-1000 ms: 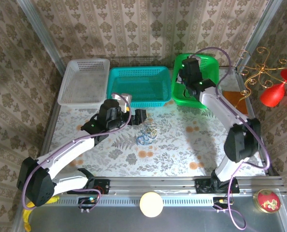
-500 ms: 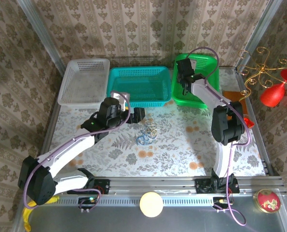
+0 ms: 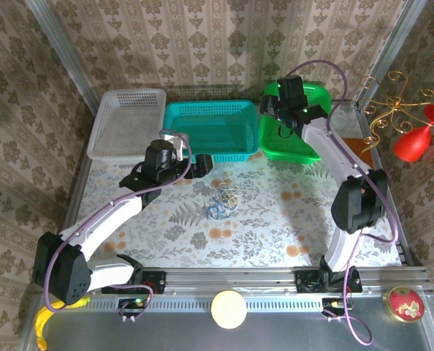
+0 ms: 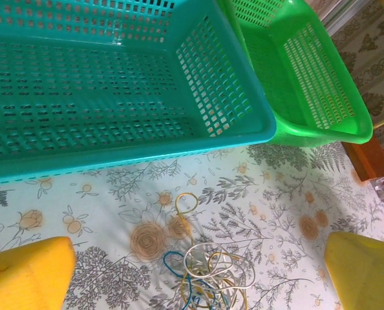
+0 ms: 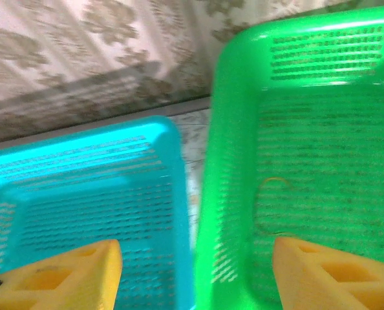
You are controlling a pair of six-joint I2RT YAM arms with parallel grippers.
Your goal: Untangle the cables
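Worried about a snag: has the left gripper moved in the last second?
Yes: the left gripper went back-left toward the teal basket, away from the cables.

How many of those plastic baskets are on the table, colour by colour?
white basket: 1
teal basket: 1
green basket: 1
Total: 3 baskets

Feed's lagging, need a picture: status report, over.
Left gripper open, hovering by cable tangle on table. Right gripper open over green basket, one yellowish cable inside. Teal basket beyond tangle, not touching.
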